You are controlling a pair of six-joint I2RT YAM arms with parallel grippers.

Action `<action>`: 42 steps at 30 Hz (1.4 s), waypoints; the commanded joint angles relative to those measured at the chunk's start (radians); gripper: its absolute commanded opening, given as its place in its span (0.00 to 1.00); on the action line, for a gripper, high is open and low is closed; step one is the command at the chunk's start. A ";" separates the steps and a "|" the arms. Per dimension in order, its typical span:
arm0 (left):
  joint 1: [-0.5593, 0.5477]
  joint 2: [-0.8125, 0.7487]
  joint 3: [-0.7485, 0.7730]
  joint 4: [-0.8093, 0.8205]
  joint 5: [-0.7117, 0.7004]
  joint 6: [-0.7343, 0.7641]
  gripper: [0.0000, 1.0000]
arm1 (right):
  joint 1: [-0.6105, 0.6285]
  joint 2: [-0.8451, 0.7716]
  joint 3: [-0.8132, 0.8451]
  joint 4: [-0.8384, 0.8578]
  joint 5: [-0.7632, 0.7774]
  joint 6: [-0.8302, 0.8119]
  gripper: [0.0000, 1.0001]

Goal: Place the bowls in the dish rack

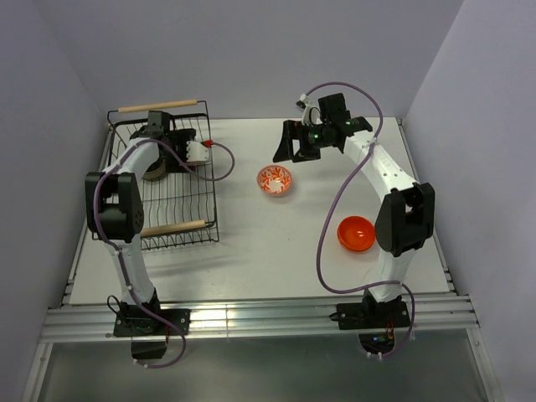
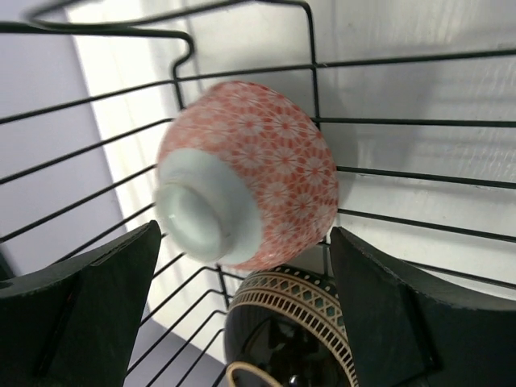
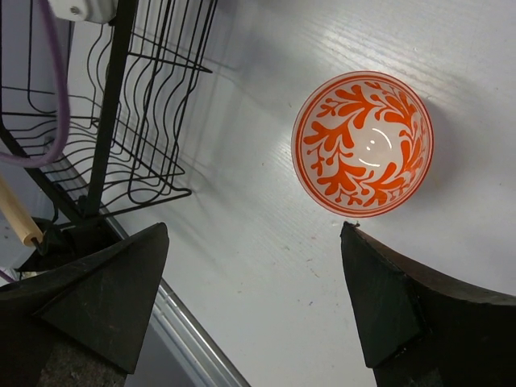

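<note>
The left gripper [image 2: 246, 230] has its jaws apart and nothing clamped. In the gap just beyond the fingertips lies a pink flower-patterned bowl [image 2: 266, 161], tipped on its side with its white foot turned toward the wrist camera. From this view it is not clear whether either finger touches it. Directly beneath that bowl, and nearer the wrist, sits a dark glossy bowl [image 2: 282, 339] with a tan patterned band, and the pink one rests against it. Both bowls are inside the dish rack [image 1: 184, 201], whose black wires run behind and around the jaws on every side. The right gripper [image 3: 254, 230] also stands with its jaws wide apart and empty, hovering above the white table [image 1: 251, 251]. Ahead of the jaws, toward the right finger, a red-and-white patterned bowl [image 3: 363, 145] sits upright on the table, apart from both fingers. Off past the left finger is the rack's near corner, with the end of a wooden handle [image 3: 16, 214]. Well behind this gripper, beside the right arm's elbow, a plain orange bowl [image 1: 355, 234] sits upright on the table.
</note>
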 commanded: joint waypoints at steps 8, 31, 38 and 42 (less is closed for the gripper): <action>-0.007 -0.241 0.036 -0.112 0.101 -0.063 0.92 | -0.020 -0.029 0.020 -0.022 0.140 -0.021 0.90; 0.038 -0.739 -0.264 0.053 0.526 -1.152 0.95 | 0.049 0.241 0.112 -0.076 0.468 -0.077 0.67; 0.038 -0.781 -0.342 0.105 0.528 -1.239 0.95 | 0.063 0.324 0.129 -0.072 0.434 -0.059 0.64; 0.038 -0.787 -0.365 0.138 0.525 -1.290 0.95 | 0.071 0.355 0.149 -0.071 0.433 -0.050 0.59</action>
